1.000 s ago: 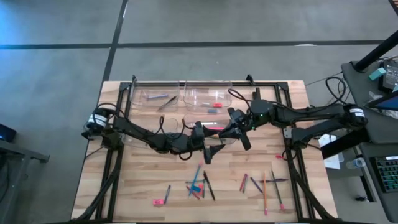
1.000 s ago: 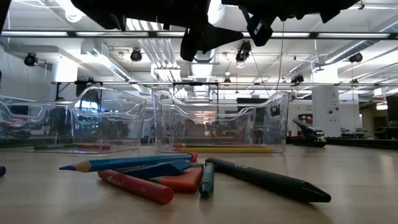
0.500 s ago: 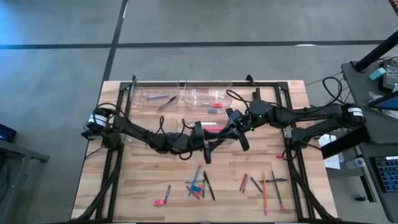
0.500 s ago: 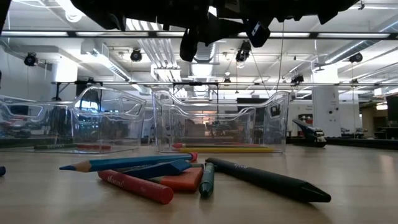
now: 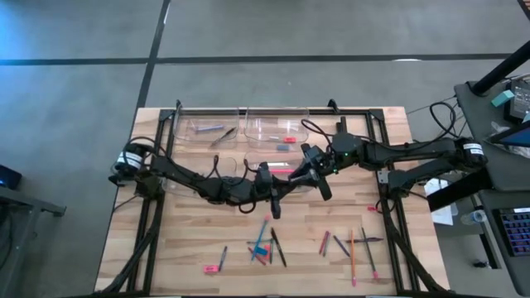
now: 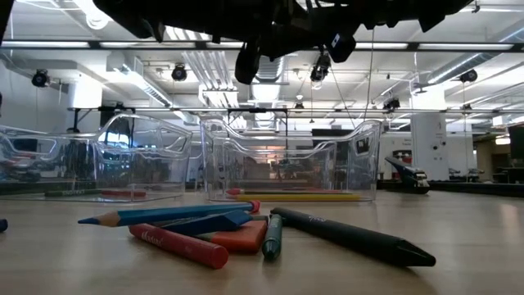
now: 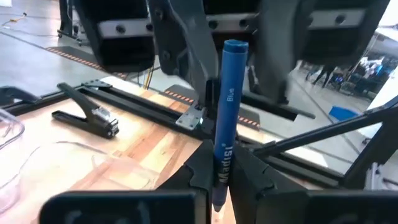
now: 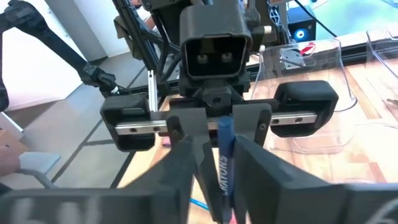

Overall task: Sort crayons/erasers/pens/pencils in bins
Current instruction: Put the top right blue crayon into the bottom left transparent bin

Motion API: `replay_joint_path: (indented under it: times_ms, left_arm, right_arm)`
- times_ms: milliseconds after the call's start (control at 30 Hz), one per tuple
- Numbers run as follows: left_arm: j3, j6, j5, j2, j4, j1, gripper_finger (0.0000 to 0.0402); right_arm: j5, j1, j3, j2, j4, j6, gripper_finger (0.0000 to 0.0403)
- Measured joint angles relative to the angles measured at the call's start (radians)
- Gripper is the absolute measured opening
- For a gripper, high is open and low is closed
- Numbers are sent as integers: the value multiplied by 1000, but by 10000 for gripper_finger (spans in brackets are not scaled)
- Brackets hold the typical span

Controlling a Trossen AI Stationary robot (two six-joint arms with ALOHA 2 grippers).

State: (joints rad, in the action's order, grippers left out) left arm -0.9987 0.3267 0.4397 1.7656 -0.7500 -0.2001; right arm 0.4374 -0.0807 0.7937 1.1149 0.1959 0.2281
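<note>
A blue crayon [image 7: 225, 121] with a paper wrapper reading "Blue" stands between the two grippers above the middle of the wooden table [image 5: 182, 248]. The left gripper [image 7: 219, 177] pinches its lower part between both dark fingers. The right gripper [image 8: 214, 171] faces it head-on and has its fingers around the same crayon [image 8: 224, 155], one on each side; whether they press on it cannot be told. In the high view the two grippers meet over the near edge of the front clear plastic bin [image 5: 248, 162], the left gripper [image 5: 273, 194] reaching in from the left and the right gripper [image 5: 308, 170] from the right.

Two more clear bins [image 5: 277, 126] sit along the far edge, with small items inside. Loose pencils, pens and crayons lie in a cluster [image 5: 265, 247] near the front, among them a long blue pencil [image 6: 164, 215], a red crayon [image 6: 176, 244] and a black pen. Another group of sticks [image 5: 352, 247] lies to the right.
</note>
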Motion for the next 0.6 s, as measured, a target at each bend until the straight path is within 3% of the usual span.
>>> replay_joint_path:
  times_ms: [333,433,600]
  left_arm:
    - [5,-2,-5,-103,214,2,13]
    - [6,-2,-6,-154,310,2,13]
    - [7,-27,-8,-237,439,2,12]
  right_arm:
    - [0,0,0,-9,-9,8,239]
    - [-10,0,0,-26,-39,-7,262]
    - [-124,0,0,-66,-169,-64,270]
